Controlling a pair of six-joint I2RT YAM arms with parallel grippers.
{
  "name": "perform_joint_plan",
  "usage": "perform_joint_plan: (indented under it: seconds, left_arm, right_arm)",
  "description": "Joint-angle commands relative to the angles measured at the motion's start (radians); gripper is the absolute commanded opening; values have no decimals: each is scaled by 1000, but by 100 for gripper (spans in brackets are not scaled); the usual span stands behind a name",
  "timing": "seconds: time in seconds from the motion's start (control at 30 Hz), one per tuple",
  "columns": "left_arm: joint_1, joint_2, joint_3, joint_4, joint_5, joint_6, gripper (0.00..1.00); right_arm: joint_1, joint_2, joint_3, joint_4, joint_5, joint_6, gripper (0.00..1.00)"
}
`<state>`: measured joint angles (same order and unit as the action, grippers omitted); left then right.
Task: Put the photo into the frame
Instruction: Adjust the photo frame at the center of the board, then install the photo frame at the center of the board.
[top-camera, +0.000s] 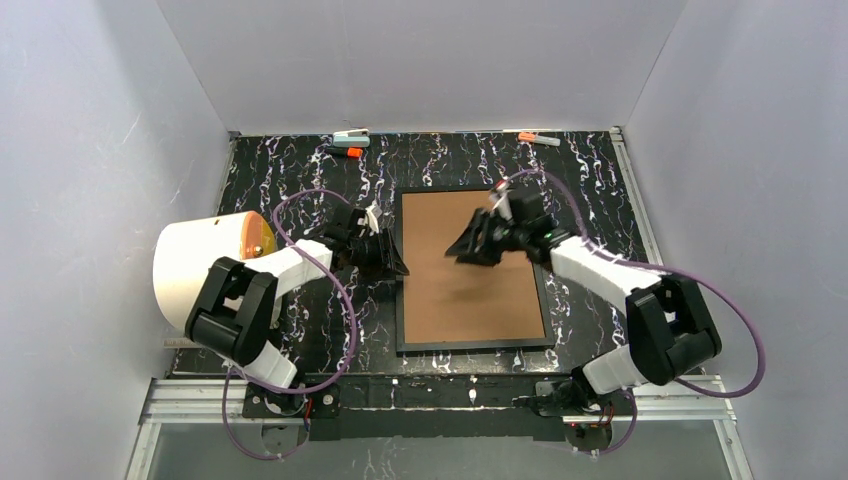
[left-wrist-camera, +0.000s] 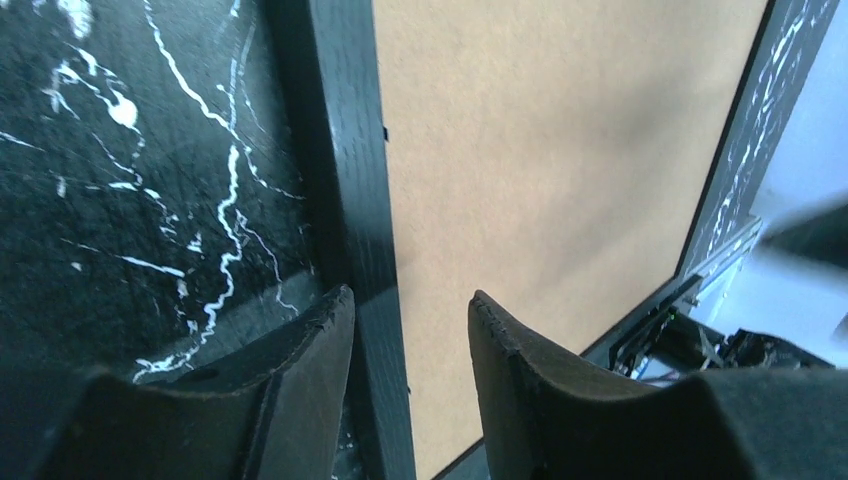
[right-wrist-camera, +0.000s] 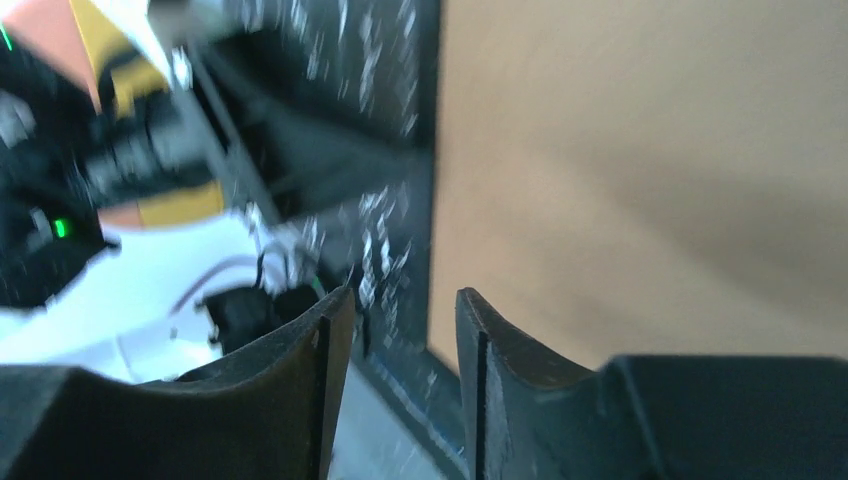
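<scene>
From high above the near edge, the top camera looks down on the whole table (top-camera: 300, 165). Each wrist camera peers close past its own jaws, and both catch a black rail of the frame (left-wrist-camera: 345, 180) and the brown backing board (left-wrist-camera: 560, 150) just ahead of them.

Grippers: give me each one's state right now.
Left gripper: open, astride a rail of the thin black picture frame, gripping nothing.
Right gripper: open, holding nothing.
</scene>
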<state>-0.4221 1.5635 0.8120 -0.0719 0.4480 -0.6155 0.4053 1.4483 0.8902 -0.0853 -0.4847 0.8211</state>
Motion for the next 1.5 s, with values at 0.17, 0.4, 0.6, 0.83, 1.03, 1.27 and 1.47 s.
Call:
perform_joint_plan:
  seconds: [0.17, 0.4, 0.6, 0.83, 1.03, 1.27, 1.47]
  left_arm:
    - [2, 63, -51, 46, -59, -26, 39]
    - [2, 112, -80, 33, -101, 16, 27]
    - [2, 116, -93, 21, -113, 29, 19]
    - [2, 118, -112, 42, -115, 18, 16]
    - [2, 125, -130, 58, -123, 8, 15]
    - [2, 121, -127, 47, -137, 14, 15]
    - [2, 110, -128, 35, -167, 17, 14]
  right_arm:
    - [354, 64, -166, 470, 66, 307, 37]
    - [455, 244, -159, 684, 111, 400, 32]
    - [460, 307, -147, 685, 124, 408, 30]
    - [459, 324, -151, 673, 137, 393, 29]
    - [459, 349, -152, 687, 124, 391, 26]
    - [459, 359, -154, 625, 128, 368, 23]
    - [456, 344, -178, 543, 178, 357, 22]
